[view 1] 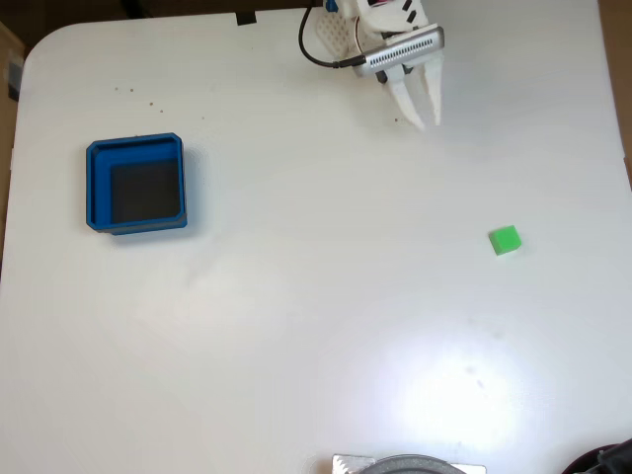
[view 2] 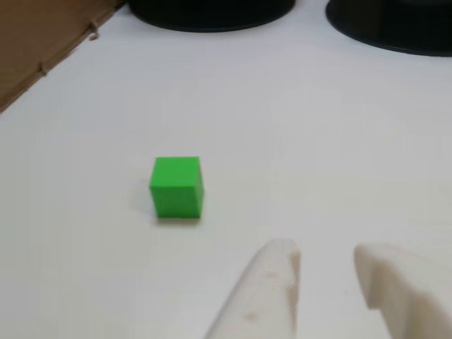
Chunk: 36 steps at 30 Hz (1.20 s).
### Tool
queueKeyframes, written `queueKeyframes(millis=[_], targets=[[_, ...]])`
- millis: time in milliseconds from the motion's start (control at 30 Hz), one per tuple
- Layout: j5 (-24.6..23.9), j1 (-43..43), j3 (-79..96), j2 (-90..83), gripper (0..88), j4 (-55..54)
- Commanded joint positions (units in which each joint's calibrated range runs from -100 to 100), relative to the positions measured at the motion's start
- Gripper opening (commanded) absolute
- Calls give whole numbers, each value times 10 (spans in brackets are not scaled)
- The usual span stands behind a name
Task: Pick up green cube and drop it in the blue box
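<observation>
Gripper [view 1: 425, 122], fingers slightly parted and empty, should open wider and straddle the green cube [view 1: 505, 240] ahead of its fingertips.

Fixed view: arm [view 1: 380, 25] cut by top edge, base unseen. Grey round object [view 1: 408, 464] and dark object [view 1: 604, 460] cut by bottom edge, identity unclear. Other view: fingers [view 2: 265, 296] blurred, cut by bottom edge; two black round shapes [view 2: 212, 10] cut by top edge.
</observation>
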Motion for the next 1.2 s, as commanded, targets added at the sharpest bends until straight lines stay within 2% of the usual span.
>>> queueKeyframes(millis=[0, 200, 400, 1167], targets=[[-2, -37, 4, -5, 23, -11], [-2, -99, 1, -4, 23, -11], [-2, -110, -16, 19, 23, -13], [-2, -109, -435, 449, 25, -11]])
